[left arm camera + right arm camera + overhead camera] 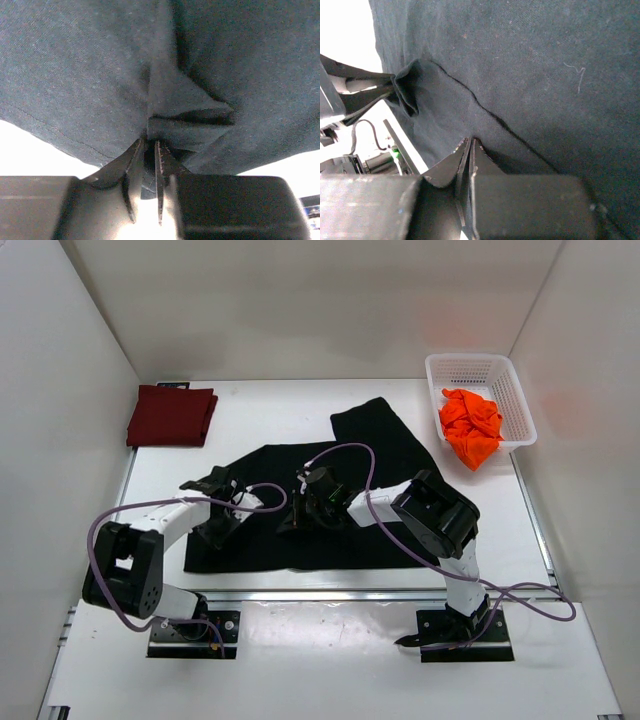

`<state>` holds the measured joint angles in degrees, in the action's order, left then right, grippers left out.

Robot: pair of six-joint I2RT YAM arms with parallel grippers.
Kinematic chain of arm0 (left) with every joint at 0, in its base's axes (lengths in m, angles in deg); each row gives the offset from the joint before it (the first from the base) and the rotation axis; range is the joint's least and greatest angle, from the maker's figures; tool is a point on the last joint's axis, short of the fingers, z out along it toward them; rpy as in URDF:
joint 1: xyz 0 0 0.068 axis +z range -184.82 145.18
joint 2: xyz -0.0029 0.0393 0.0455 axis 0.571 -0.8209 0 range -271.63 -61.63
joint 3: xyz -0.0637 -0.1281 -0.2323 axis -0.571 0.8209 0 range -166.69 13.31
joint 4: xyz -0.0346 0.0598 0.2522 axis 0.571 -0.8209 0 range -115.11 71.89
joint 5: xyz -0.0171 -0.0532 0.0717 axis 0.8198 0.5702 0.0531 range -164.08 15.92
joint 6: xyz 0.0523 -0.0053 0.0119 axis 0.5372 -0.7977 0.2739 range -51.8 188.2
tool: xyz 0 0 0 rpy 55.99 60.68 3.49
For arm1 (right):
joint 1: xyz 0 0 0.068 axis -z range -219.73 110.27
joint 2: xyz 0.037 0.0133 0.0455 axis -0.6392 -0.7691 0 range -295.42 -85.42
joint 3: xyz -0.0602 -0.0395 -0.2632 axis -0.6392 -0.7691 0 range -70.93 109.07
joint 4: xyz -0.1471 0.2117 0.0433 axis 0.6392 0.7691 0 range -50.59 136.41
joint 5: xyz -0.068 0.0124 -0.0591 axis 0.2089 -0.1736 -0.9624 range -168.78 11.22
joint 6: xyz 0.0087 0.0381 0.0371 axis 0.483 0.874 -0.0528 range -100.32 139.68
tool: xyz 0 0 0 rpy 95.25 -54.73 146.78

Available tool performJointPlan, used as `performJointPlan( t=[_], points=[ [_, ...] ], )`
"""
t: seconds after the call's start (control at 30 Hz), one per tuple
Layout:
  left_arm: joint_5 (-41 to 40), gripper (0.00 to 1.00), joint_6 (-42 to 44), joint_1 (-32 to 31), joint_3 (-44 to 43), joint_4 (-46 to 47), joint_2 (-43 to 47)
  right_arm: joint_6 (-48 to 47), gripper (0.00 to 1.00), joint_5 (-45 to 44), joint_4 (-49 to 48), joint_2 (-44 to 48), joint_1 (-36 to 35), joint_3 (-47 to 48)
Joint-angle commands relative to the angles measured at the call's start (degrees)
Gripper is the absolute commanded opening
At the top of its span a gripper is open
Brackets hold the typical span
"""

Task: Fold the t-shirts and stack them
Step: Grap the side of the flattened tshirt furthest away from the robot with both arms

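Claws at mid-fold. Left claw (148, 145) pinches a bunched pleat of the black shirt (330, 540); right claw (470, 142) is shut tight on a thin crease of it. The shirt lies spread across the middle of the worktop (270, 410), one part trailing toward the far right corner. Risks: the thin crease may slip free, or uneven pulling may skew the fold. Red shirt (170, 416) lies folded at the far left corner; orange shirt (470, 425) sits crumpled in the basket (440, 368).

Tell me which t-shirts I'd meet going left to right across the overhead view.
maroon t-shirt, folded → black t-shirt, spread out → orange t-shirt, crumpled in the white basket
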<state>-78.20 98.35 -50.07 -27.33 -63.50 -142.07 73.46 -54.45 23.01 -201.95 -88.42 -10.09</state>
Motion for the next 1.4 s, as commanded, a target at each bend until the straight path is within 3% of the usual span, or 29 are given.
performJointPlan(
  t=[0.0, 0.17, 0.37, 0.5, 0.63, 0.77, 0.97, 1.23, 1.37],
  points=[
    [1.2, 0.25, 0.2, 1.6, -1.8, -0.2, 0.2, -1.9, 0.0, -2.5, 3.4, 0.5, 0.2, -3.0],
    [2.3, 0.24, 0.4, -4.6, -0.5, -2.4, 6.2, -2.0, 0.0, -3.2, 2.9, 0.7, 0.0, -3.5],
    [9.0, 0.27, 3.9, -6.5, -5.5, -9.3, 14.9, -2.1, 0.0, -3.1, 3.0, 1.0, 0.5, -3.4],
    [4.2, 0.35, 3.5, -4.8, -3.3, -4.5, 19.8, -2.2, 0.0, -2.8, 2.8, 1.0, 0.4, -4.0],
    [8.8, 0.44, 4.7, 1.9, -1.4, -1.5, 10.6, -1.9, 0.0, -2.6, 3.2, 0.7, 0.8, -3.8],
    [15.6, 0.52, 2.6, 5.9, -6.1, -3.6, -1.0, -3.3, 0.0, -2.8, 4.5, 1.2, 0.6, -3.3],
    [19.2, 0.56, 0.4, 6.6, -8.9, -2.9, -3.8, -3.9, 0.0, -2.7, 5.0, 1.1, 1.0, -3.0],
    [18.5, 0.56, -2.8, 5.6, -8.3, -1.2, -4.1, -4.2, 0.0, -2.5, 4.5, 1.6, 0.7, -3.6],
    [17.7, 0.44, -2.2, 5.0, -7.5, -1.6, -4.3, -4.1, 0.0, -2.4, 4.5, 1.6, 1.2, -3.8]
  ],
)
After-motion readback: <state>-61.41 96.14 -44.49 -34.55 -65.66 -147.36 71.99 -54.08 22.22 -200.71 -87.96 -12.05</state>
